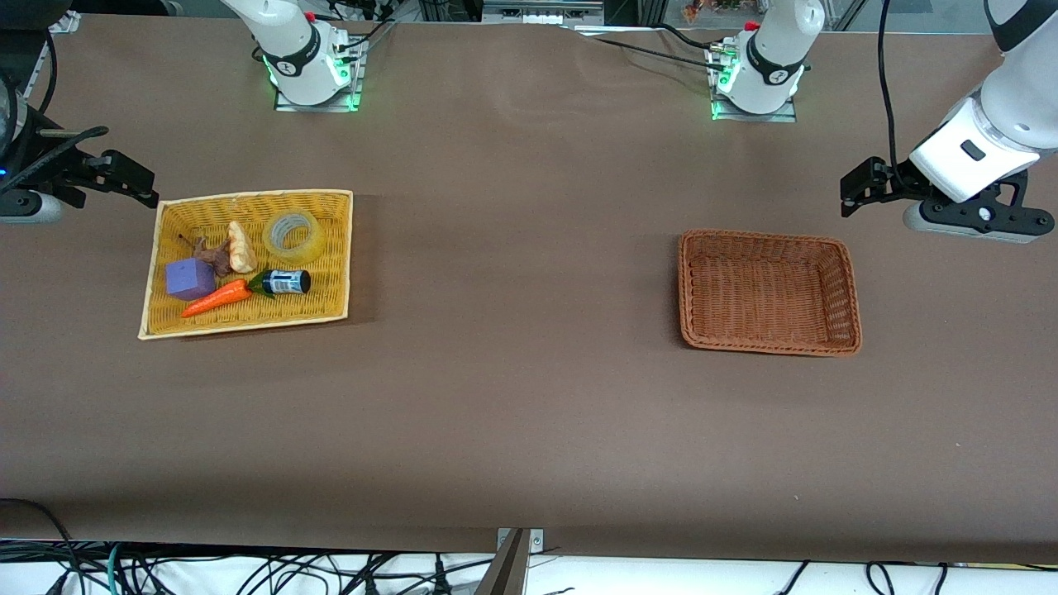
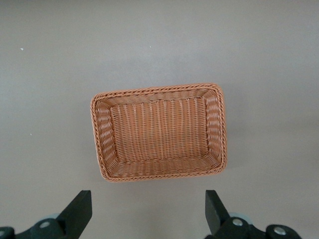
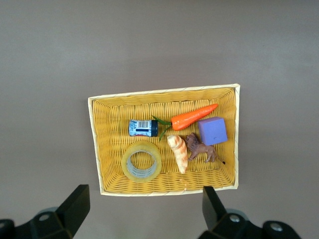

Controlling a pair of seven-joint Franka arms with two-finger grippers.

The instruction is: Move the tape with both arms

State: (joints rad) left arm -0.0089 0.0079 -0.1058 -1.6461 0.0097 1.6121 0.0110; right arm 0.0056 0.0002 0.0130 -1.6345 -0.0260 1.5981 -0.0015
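Observation:
The tape (image 1: pixel 293 234), a translucent yellowish ring, lies flat in the yellow wicker basket (image 1: pixel 169 326), in the corner farther from the front camera and toward the table's middle. It also shows in the right wrist view (image 3: pixel 142 161). My right gripper (image 1: pixel 132 178) is open and empty, high over the table just outside the yellow basket's edge; its view shows wide jaws (image 3: pixel 144 211). My left gripper (image 1: pixel 855 186) is open and empty, up over the table beside the brown wicker basket (image 1: pixel 851 330); it also shows in its own view (image 2: pixel 147 214).
The yellow basket also holds a small dark bottle with a blue label (image 1: pixel 285 282), a toy carrot (image 1: pixel 216 298), a purple cube (image 1: pixel 190 278), a pale bread-like piece (image 1: pixel 241 246) and a brown toy animal (image 1: pixel 215 256). The brown basket (image 2: pixel 99 149) holds nothing.

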